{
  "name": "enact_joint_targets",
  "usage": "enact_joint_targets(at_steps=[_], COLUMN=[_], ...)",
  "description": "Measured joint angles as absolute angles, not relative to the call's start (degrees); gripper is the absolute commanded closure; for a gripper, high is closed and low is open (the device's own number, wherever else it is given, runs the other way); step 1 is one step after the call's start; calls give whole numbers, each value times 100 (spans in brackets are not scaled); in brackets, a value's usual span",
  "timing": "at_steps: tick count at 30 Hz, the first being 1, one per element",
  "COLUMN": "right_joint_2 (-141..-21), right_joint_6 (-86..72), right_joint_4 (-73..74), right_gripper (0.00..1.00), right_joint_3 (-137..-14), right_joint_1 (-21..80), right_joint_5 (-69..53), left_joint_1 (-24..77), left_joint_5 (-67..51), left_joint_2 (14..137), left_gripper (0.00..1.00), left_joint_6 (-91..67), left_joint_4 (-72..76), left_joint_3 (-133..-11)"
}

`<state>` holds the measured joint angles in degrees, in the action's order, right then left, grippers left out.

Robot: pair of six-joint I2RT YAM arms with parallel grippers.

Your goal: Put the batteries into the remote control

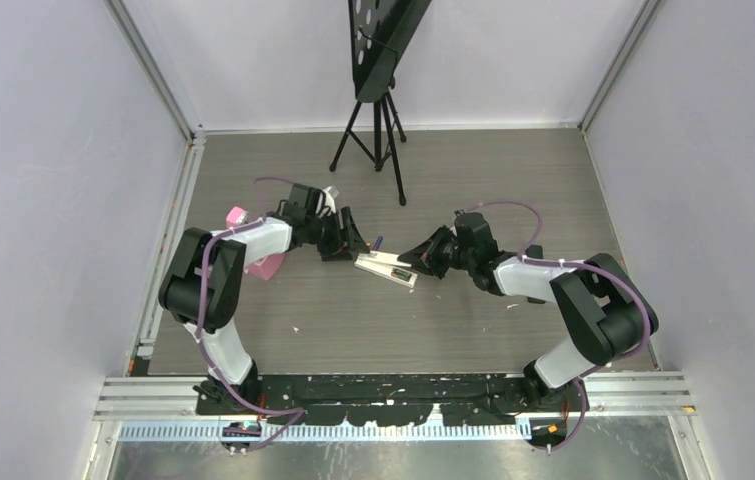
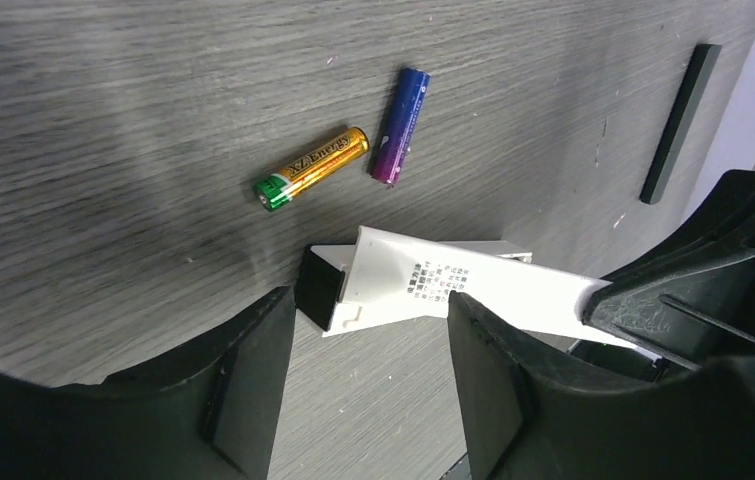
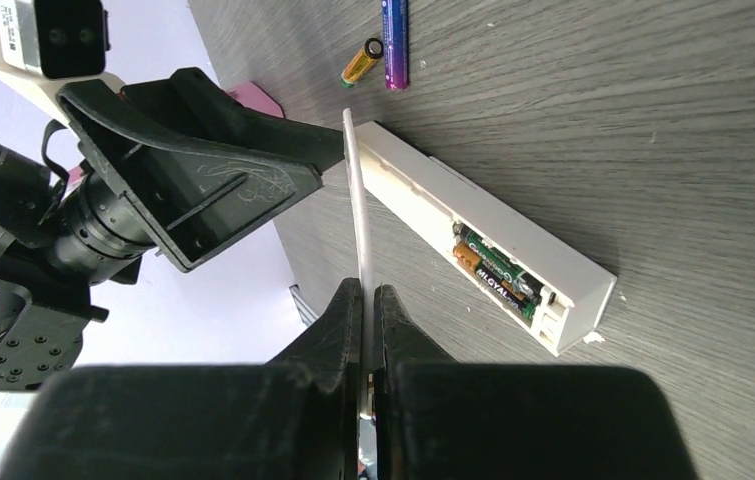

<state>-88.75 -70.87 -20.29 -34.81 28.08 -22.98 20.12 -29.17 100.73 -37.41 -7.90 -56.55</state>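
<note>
White remote (image 3: 543,262), two batteries (image 3: 494,268) inside

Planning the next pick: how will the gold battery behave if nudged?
The gold battery is a smooth cylinder lying on its side on the flat table, so a sideways push would probably roll it. Its glossy wrap looks slippery.

Grey wood-grain table (image 1: 513,180), pale walls on three sides. At the back stands a black tripod (image 1: 381,130) carrying a tilted black perforated panel (image 1: 385,35). Pink block (image 1: 267,266) over on the left. A black strip (image 2: 678,120) lies flat, and there's a white speck (image 1: 295,328) near the front.
</note>
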Motion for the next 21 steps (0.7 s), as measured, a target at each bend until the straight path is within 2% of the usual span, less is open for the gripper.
enact_joint_targets(at_steps=[8,14,21], right_joint_2=[-8877,-8851,-8624], right_joint_6=[-7081,-7126,-7059], right_joint_4=[-2196,-2751,-2773], right_gripper=[100,100,100], right_joint_3=[-3470,-3277,-3203], right_joint_1=[2808,2818,2818], right_joint_5=[-2370,-2436,-2493], left_joint_1=[2012,2012,1994], left_joint_5=[-3116,-3114,-3120], left_joint_2=[10147,10136,9878], left_gripper=[43,24,23], left_joint_6=[-3876,-3889,-4029], left_joint_4=[-685,-609,-342], left_joint_3=[-5607,-5524,-5301])
